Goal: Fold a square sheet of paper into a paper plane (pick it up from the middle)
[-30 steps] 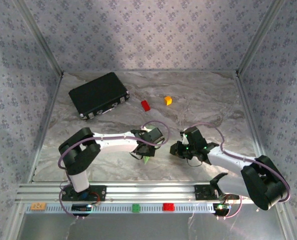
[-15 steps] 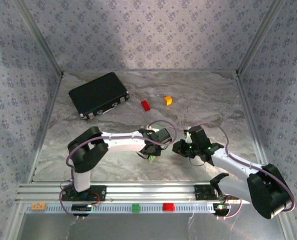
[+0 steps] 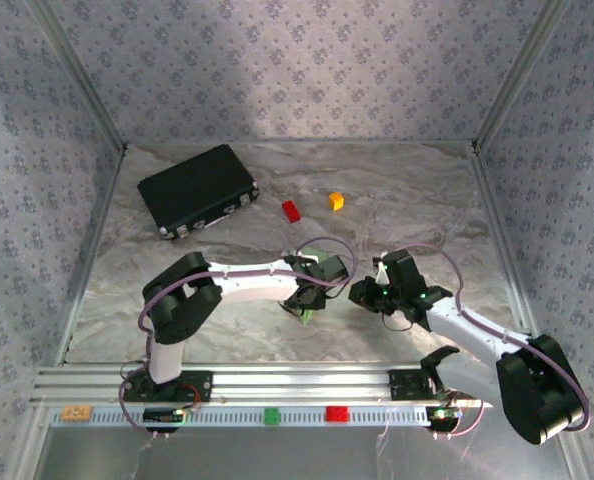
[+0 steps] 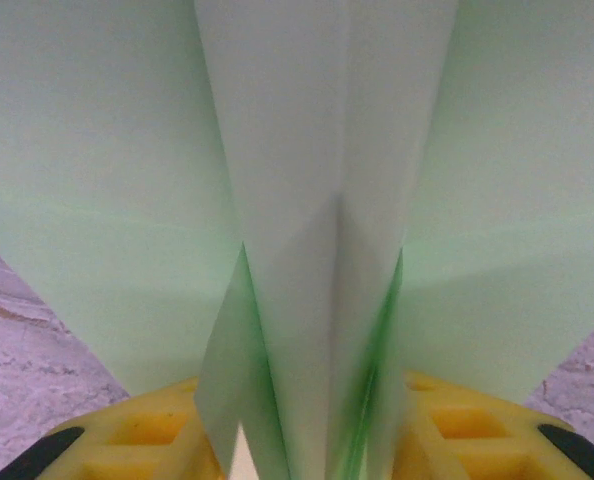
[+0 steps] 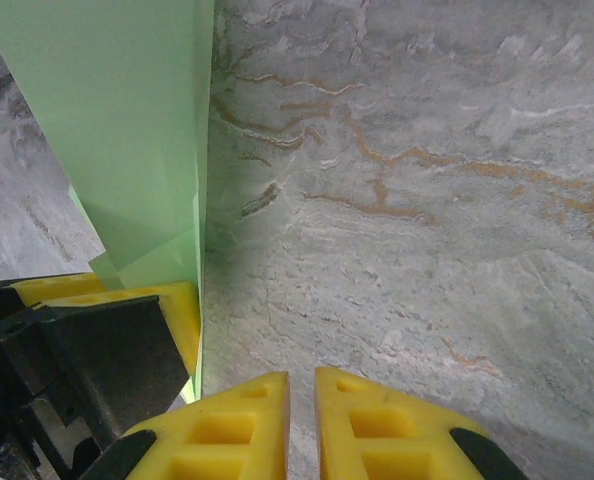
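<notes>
The paper plane [image 3: 302, 313], a small green sliver at the left pincer [image 3: 307, 300] near the middle of the table [image 3: 397, 200] from above, appears at the left wrist as creased folds clamped between yellow fingers [image 4: 137, 440], while the right wrist view has the right pincer [image 5: 300, 410] nearly closed, empty, just beside it.

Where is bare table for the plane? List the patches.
Bare table: far right, between the orange block and the right wall; left side, between the black case and the left arm; the near strip between the arm bases. Crowded: the centre, where the left hand holds the paper plane beside the right hand; the red block sits beyond.
</notes>
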Controlling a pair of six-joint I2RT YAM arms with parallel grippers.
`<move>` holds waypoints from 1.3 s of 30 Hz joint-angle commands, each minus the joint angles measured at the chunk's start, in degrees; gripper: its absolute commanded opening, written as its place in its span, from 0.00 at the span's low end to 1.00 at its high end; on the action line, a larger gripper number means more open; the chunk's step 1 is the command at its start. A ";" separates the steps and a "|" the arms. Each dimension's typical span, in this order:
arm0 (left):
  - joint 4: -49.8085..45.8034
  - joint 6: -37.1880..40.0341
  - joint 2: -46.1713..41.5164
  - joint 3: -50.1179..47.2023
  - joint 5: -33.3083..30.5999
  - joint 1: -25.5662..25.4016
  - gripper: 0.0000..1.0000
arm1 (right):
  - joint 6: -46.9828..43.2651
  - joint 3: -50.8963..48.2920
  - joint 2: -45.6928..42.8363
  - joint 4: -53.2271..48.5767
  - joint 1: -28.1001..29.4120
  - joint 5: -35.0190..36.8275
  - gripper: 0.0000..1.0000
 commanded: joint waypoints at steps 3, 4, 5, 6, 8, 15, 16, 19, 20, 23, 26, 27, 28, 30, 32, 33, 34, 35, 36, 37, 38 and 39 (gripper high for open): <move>-2.49 -2.50 -0.79 1.48 -1.45 -0.46 0.39 | -1.08 0.21 -1.07 -1.66 -0.66 -0.80 0.15; -2.57 -2.46 -0.89 1.62 -1.52 -0.46 0.40 | -1.08 0.14 -1.07 -1.65 -0.73 -0.77 0.16; -2.57 -2.50 -1.03 1.70 -1.46 -0.55 0.40 | -1.06 0.25 -1.17 -1.64 -0.81 -0.79 0.16; -3.85 -2.50 -1.24 1.84 -1.66 -0.63 0.40 | -1.07 0.28 -1.18 -1.73 -0.83 -0.76 0.16; -4.55 -2.49 -1.80 2.19 -2.04 -0.89 0.40 | -1.08 0.29 -1.35 -1.77 -0.92 -0.80 0.16; -5.04 -2.65 -5.34 1.89 -3.71 -1.51 0.43 | -2.04 1.08 -2.36 -3.82 -1.75 -0.57 0.17; -5.07 -2.74 -5.86 1.65 -3.93 -1.51 0.43 | -2.22 1.30 -2.56 -4.10 -1.93 -0.52 0.17; -4.74 -2.78 -7.91 0.71 -4.74 -1.60 0.44 | -2.90 2.04 -3.37 -5.60 -2.64 -0.23 0.19; -4.39 -2.81 -8.85 0.26 -5.32 -1.71 0.44 | -3.24 2.34 -3.60 -6.26 -2.93 0.01 0.19; -3.30 -2.35 -12.04 -1.50 -7.70 -2.04 0.44 | -3.85 3.40 -4.44 -7.90 -3.80 0.88 0.20; -3.19 -1.59 -15.78 -3.34 -10.76 -2.04 0.44 | -4.96 4.85 -5.83 -10.59 -4.60 2.85 0.22; -3.19 -1.16 -17.31 -4.01 -12.30 -2.00 0.44 | -5.33 5.56 -6.58 -11.75 -4.99 3.86 0.23; -3.19 -0.81 -18.64 -4.64 -14.15 -2.04 0.44 | -5.78 6.22 -7.22 -12.70 -5.27 4.87 0.25; -3.02 0.24 -22.25 -6.87 -17.37 -1.96 0.50 | -6.73 7.83 -9.12 -14.83 -6.04 7.14 0.33; -0.27 1.54 -25.82 -9.87 -19.81 -1.63 0.55 | -7.69 9.46 -10.80 -16.47 -6.78 9.43 0.43; 0.38 1.87 -27.71 -11.38 -20.62 -1.16 0.59 | -8.20 10.34 -11.69 -17.27 -7.19 10.70 0.48; 1.08 2.34 -29.24 -12.91 -20.88 -0.54 0.64 | -8.69 11.07 -12.34 -17.96 -7.45 12.08 0.52; 1.59 2.80 -31.07 -14.54 -20.92 0.43 0.69 | -9.17 11.93 -12.95 -18.74 -7.82 13.89 0.57; 1.64 3.01 -32.61 -15.95 -20.90 1.52 0.73 | -9.57 12.65 -13.39 -19.60 -8.16 15.84 0.61; 1.41 3.24 -33.99 -17.05 -21.20 2.54 0.77 | -9.61 13.54 -13.74 -20.50 -8.45 17.75 0.64; 1.22 3.74 -35.55 -18.18 -21.67 3.65 0.82 | -9.61 14.57 -13.89 -21.33 -8.78 20.19 0.66; 0.96 4.32 -37.13 -19.34 -22.24 4.82 0.85 | -9.61 15.45 -13.95 -21.91 -9.16 23.24 0.67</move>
